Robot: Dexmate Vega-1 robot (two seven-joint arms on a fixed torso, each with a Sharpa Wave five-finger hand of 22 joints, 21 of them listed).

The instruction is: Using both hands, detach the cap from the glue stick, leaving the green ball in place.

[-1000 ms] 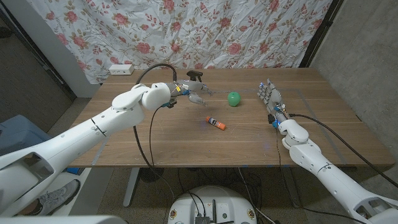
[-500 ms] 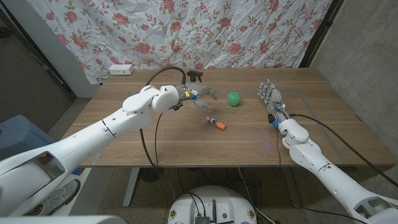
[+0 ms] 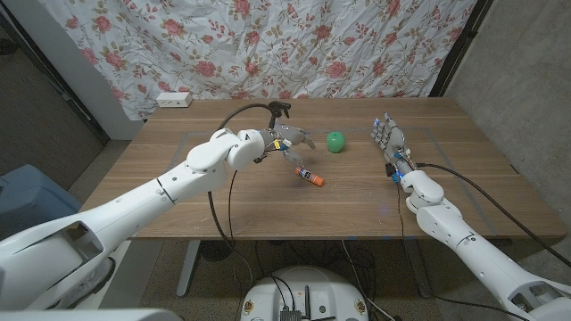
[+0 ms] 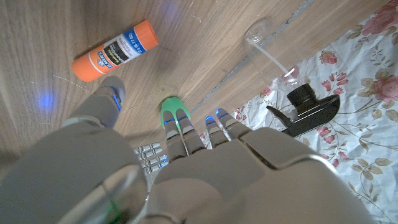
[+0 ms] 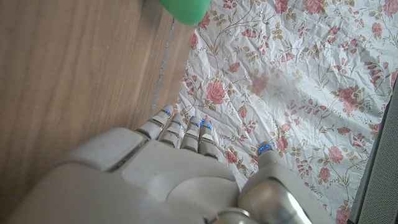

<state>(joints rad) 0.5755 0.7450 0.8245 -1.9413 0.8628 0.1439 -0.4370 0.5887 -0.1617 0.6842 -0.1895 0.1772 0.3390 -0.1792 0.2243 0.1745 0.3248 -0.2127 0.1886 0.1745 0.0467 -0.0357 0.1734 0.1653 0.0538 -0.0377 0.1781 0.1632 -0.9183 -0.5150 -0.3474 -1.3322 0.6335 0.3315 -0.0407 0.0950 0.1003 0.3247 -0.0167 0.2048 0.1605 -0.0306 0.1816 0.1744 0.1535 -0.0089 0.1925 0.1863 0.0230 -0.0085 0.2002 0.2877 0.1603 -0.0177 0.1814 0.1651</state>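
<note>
Grey fingers (image 4: pixel 114 99) of the left hand (image 3: pixel 287 143) are spread, holding nothing, just above the orange glue stick (image 3: pixel 310 176), which lies capped mid-desk (image 3: pixel 223 201). Right hand (image 3: pixel 390 140) is open near the desk's right side, fingers extended. Green ball (image 3: pixel 335 142) sits between the hands, behind the stick.

This looks like a makeshift robot test room rather than a home or shop. A crumpled floral sheet (image 3: pixel 294 45) is hung as a backdrop behind the wooden counter (image 3: pixel 223 201), hiding the wall. A white power strip (image 3: pixel 173 99) sits at the counter's far corner, and black cables (image 3: pixel 217 201) trail off the robot's white arms and down past the counter's edge. Bare grey walls and grey carpet flank the setup, with dark frame posts at both sides of the sheet.
</note>
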